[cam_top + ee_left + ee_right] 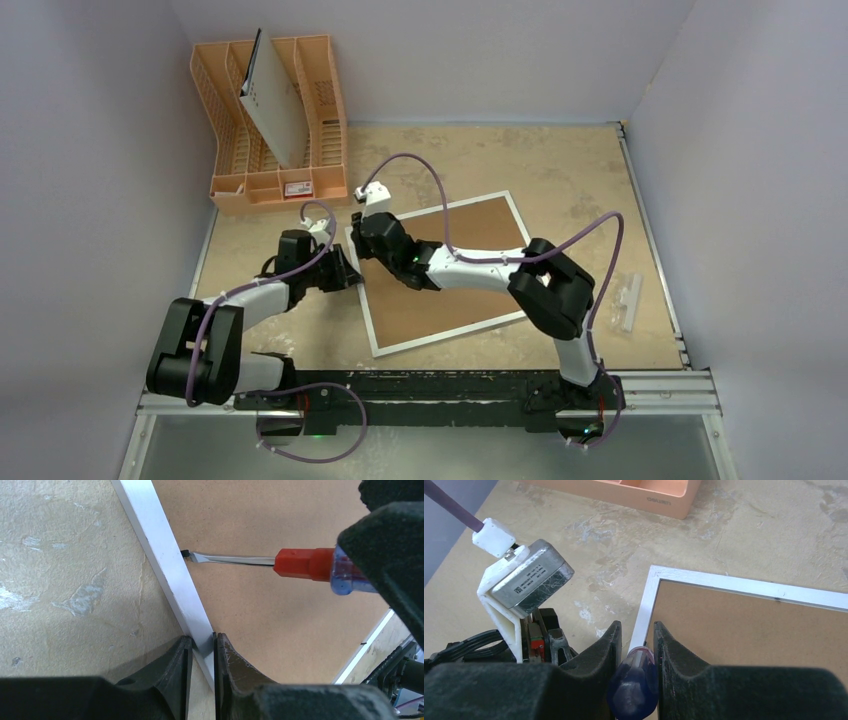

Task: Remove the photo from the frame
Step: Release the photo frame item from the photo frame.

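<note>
The frame (430, 310) lies face down on the table, brown fibreboard back up, with a narrow white border (165, 560). My left gripper (203, 645) is shut on the border of its left edge, one finger on either side. My right gripper (636, 630) is shut on the blue handle of a screwdriver (634, 685). The screwdriver (300, 564) has a red collar, and its flat blade reaches a small black tab (185, 553) at the inner side of that left border. In the top view both grippers (352, 272) (366, 248) meet at the frame's left edge. The photo is hidden.
An orange plastic rack (270, 130) stands at the back left and holds a leaning grey-white board with small holes (272, 100). A small white piece (630, 300) lies near the right rail. Grey walls close in the left, back and right.
</note>
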Robot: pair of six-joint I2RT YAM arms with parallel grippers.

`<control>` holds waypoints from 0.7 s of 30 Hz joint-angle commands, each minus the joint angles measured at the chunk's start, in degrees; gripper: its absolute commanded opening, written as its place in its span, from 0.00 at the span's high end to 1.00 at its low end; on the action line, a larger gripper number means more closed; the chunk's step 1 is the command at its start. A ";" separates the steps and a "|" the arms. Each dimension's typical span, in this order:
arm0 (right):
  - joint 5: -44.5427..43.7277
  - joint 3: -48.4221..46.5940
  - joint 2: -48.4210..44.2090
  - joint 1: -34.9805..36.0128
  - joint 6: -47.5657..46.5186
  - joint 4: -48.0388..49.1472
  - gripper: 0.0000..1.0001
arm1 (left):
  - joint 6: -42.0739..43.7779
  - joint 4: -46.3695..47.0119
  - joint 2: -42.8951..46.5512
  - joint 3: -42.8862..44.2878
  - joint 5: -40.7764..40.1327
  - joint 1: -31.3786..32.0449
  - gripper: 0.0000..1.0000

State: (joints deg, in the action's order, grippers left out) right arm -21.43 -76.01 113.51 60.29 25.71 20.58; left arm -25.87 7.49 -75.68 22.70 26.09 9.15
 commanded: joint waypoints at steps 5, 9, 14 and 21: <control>6.33 -2.71 1.99 4.69 3.68 -4.06 1.00 | 1.67 -0.97 -0.20 -1.78 -1.82 0.88 0.85; 11.82 3.48 -0.79 -0.89 8.02 0.60 1.00 | 0.24 -0.32 1.04 -1.95 -2.09 0.87 0.80; 21.14 10.82 -2.66 -8.12 14.31 9.64 1.00 | -1.01 0.19 2.42 -1.62 -1.78 0.87 0.71; 27.87 15.61 -1.22 -13.57 19.74 17.20 1.00 | -3.56 -0.44 6.60 -1.09 -2.12 0.63 0.65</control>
State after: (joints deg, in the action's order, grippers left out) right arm -0.21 -62.61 111.15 47.83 41.74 34.70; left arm -27.62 7.27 -72.53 21.63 24.80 9.56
